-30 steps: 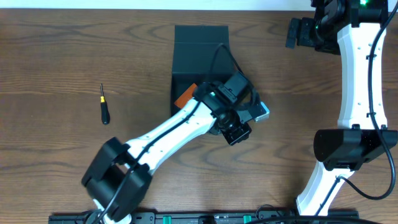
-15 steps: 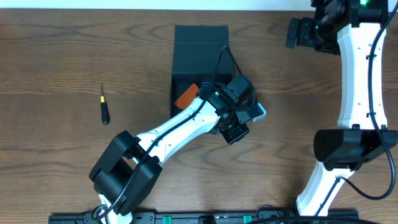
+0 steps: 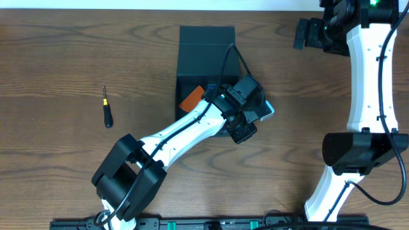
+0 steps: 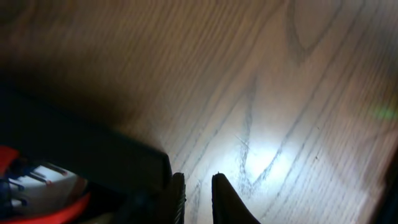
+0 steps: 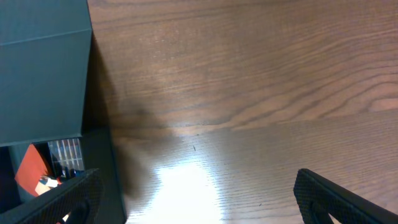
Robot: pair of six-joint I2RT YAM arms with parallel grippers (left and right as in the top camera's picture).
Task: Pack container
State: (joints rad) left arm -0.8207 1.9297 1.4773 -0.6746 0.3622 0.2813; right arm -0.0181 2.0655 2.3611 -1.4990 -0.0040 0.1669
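The dark teal-green container [image 3: 206, 54] stands at the table's middle back with its flap lid open. An orange item [image 3: 192, 99] lies inside. My left gripper [image 3: 243, 131] hangs low over the container's near right corner. In the left wrist view its fingers [image 4: 198, 199] are almost together with only bare wood between them, next to the dark container wall [image 4: 93, 152]. My right gripper [image 3: 305, 34] is open and empty at the far right. Its wrist view [image 5: 199, 205] shows the container [image 5: 43, 62] and the orange item [image 5: 31, 168] at the left.
A small screwdriver [image 3: 107, 110] with a black handle lies on the wood at the left. The right arm's white links [image 3: 364, 96] run along the right side, and the left arm [image 3: 179, 137] crosses the table's front middle.
My left gripper has shifted slightly toward the container's right side and turned a little. The right arm, the container and the screwdriver have not moved.
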